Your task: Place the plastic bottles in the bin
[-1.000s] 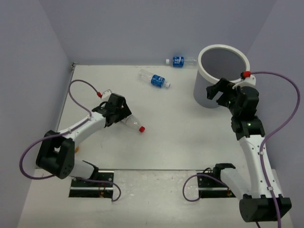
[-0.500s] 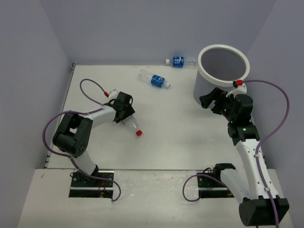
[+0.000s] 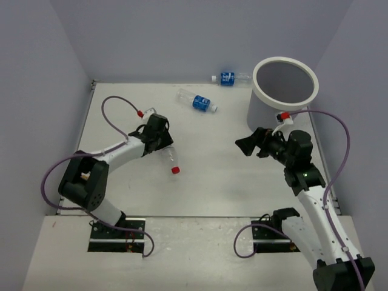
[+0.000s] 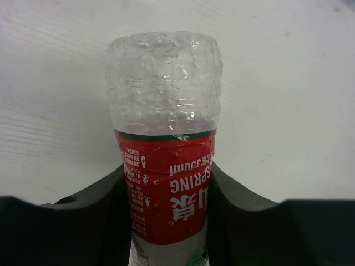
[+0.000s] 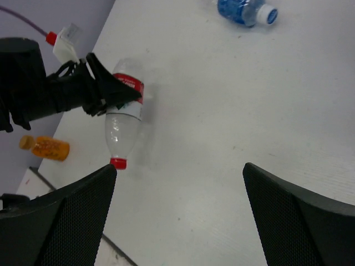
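Observation:
A clear bottle with a red label and red cap (image 3: pixel 170 161) lies on the table at the left, cap toward the near edge. My left gripper (image 3: pixel 159 141) is shut on its labelled middle; in the left wrist view the black fingers (image 4: pixel 105 199) press both sides of the red label (image 4: pixel 166 188). Two clear blue-labelled bottles lie farther back, one (image 3: pixel 197 101) mid-table and one (image 3: pixel 229 78) by the back wall. The white bin (image 3: pixel 265 118) stands at the back right. My right gripper (image 3: pixel 246 145) hangs open left of the bin, holding nothing (image 5: pixel 180 166).
A short orange bottle (image 5: pixel 47 148) lies at the table's left side beyond the left arm. The right wrist view also shows the held bottle (image 5: pixel 125 119) and a blue-labelled bottle (image 5: pixel 244 11). Purple cables loop off both arms.
My left gripper closed on the red-labelled bottle, which turned its cap toward the near edge. The right arm swung away from the bin's rim toward the table's middle, still open.

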Controlling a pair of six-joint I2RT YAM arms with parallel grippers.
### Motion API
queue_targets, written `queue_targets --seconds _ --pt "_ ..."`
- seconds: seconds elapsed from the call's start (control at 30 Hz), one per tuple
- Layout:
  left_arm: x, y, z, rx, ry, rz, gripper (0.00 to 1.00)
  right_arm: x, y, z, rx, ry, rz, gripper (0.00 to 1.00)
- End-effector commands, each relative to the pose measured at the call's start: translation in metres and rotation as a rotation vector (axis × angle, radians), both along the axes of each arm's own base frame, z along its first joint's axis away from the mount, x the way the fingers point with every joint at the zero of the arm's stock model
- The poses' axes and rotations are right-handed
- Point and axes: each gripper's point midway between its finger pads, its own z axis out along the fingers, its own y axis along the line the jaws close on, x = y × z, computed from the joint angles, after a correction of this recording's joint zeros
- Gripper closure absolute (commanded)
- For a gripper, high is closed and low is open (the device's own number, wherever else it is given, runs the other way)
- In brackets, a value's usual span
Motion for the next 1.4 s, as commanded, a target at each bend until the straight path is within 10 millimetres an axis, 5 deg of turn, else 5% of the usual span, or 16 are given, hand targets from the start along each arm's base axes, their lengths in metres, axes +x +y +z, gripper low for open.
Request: queue_targets --seconds 0.0,0.13,0.4,0.63,0.83,0.93,1.0,1.07,1.13,1.17,1.23,1.37 --pt "-0.005 -0.050 0.084 -0.075 -0.233 -0.191 1.00 -0.018 0.050 0.007 -0.013 -0.063 0.212 0.01" --pt "-0.027 -0.085 0.129 -0.140 -0.350 -0.309 1.00 -0.026 0.082 0.000 -0.032 -0.060 0.314 0.01" --pt "-0.064 -0.125 0.182 -0.346 -0.489 -0.430 1.00 -0.040 0.147 0.002 -0.018 -0.090 0.499 0.01" --pt "-0.092 -0.135 0.218 -0.479 -0.610 -0.489 1.00 -0.040 0.190 0.013 0.065 -0.113 0.557 0.01" --pt "-0.102 -0.134 0.225 -0.530 -0.661 -0.510 1.00 -0.043 0.207 0.030 0.177 -0.118 0.595 0.01" --pt "-0.106 -0.137 0.231 -0.559 -0.684 -0.533 1.00 -0.043 0.211 0.031 0.203 -0.102 0.594 0.07" --pt "-0.110 -0.139 0.236 -0.573 -0.694 -0.558 0.97 -0.040 0.212 0.030 0.202 -0.097 0.582 0.19" --pt "-0.114 -0.139 0.242 -0.577 -0.709 -0.576 0.79 -0.038 0.210 0.028 0.198 -0.088 0.562 0.36" --pt "-0.117 -0.134 0.248 -0.571 -0.734 -0.583 0.20 -0.036 0.206 0.027 0.194 -0.090 0.536 0.61" --pt "-0.118 -0.132 0.251 -0.568 -0.741 -0.586 0.19 -0.035 0.204 0.026 0.194 -0.091 0.517 0.71" --pt "-0.119 -0.126 0.254 -0.545 -0.759 -0.578 0.00 -0.030 0.194 0.028 0.187 -0.103 0.452 0.86" --pt "-0.112 -0.100 0.264 -0.463 -0.778 -0.475 0.00 -0.022 0.176 0.035 0.167 -0.131 0.347 0.92"
